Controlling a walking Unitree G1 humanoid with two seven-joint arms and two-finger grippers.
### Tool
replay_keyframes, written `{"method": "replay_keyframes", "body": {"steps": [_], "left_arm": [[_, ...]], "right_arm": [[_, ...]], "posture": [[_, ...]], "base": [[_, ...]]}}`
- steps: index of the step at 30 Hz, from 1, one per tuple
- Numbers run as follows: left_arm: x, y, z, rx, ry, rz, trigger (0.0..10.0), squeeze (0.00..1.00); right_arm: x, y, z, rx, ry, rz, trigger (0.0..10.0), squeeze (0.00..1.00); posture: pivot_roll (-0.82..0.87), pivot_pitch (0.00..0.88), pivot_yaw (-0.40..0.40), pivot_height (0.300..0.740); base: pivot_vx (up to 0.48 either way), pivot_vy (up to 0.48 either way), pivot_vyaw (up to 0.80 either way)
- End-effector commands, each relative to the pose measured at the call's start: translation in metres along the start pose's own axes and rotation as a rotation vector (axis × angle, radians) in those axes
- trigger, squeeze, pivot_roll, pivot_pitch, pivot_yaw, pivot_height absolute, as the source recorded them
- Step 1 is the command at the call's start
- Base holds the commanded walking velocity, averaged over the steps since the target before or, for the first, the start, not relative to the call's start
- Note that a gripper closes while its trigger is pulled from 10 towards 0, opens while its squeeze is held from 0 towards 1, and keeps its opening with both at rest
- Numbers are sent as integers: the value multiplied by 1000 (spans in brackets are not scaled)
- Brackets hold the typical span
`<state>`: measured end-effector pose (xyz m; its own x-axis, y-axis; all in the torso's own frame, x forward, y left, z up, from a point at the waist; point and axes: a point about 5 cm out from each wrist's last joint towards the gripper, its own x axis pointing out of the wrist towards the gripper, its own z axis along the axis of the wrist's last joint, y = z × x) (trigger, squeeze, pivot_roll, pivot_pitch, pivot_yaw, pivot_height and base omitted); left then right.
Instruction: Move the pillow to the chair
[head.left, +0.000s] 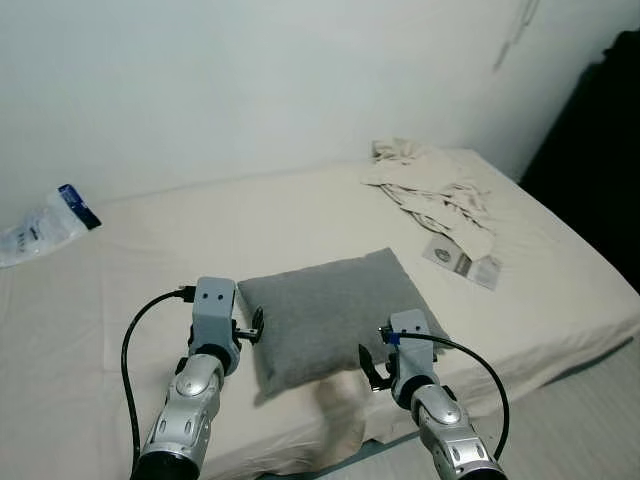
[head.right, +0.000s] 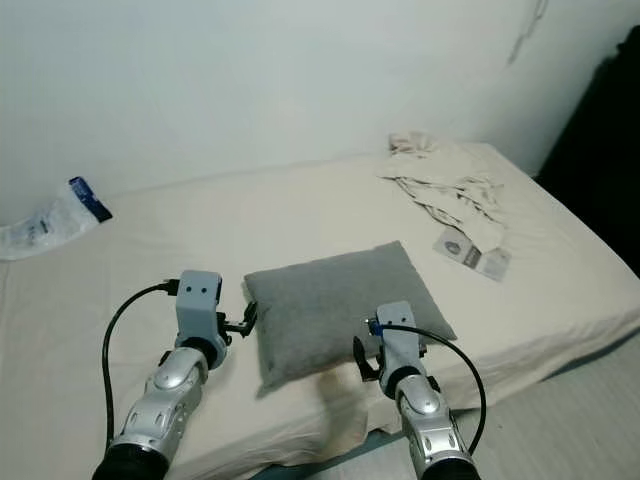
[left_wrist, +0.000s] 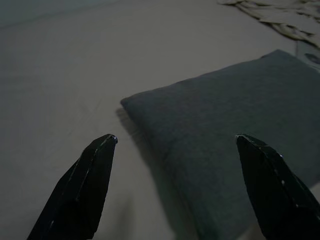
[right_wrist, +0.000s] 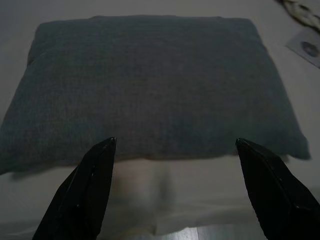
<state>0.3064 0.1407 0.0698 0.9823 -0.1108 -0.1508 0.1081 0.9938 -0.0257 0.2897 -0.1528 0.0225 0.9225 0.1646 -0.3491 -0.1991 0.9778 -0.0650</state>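
Note:
A grey pillow (head.left: 335, 312) lies flat on the cream bed (head.left: 140, 260), close to its front edge. My left gripper (left_wrist: 175, 136) is open, well above the sheet at the pillow's left side, and the pillow's far left corner (left_wrist: 131, 101) shows between its fingers in the wrist view. My right gripper (right_wrist: 175, 140) is open too, held just short of the pillow's front edge (right_wrist: 150, 150), facing across the pillow. Neither gripper touches the pillow. In the left eye view the left wrist (head.left: 215, 305) and right wrist (head.left: 405, 340) flank the pillow's near half.
A crumpled beige cloth (head.left: 435, 185) and a printed leaflet (head.left: 462, 262) lie on the bed's far right. A plastic packet with a blue end (head.left: 45, 225) rests at the far left by the white wall. Grey floor (head.left: 575, 420) shows below the bed's front edge; something dark (head.left: 595, 150) stands at right.

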Motion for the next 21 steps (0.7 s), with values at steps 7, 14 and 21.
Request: {"method": "replay_keyframes", "body": {"steps": [7,14,21], "left_arm": [[-5,3,-7,-19,19,12,10000,0],[-4,3,-9,-2,31,8,10000,0],[-4,3,-8,3,28,2,10000,0]], "right_arm": [[-2,2,-6,16,15,5,10000,0],[-1,3,-4,18,10,5,10000,0],[-1,4,-4,-29,7,24,10000,0]], "posture": [[-28,78,-32,740],[-30,77,-27,740],[-26,79,-27,740]], "base": [[0,0,0],[0,0,0],[0,0,0]]}}
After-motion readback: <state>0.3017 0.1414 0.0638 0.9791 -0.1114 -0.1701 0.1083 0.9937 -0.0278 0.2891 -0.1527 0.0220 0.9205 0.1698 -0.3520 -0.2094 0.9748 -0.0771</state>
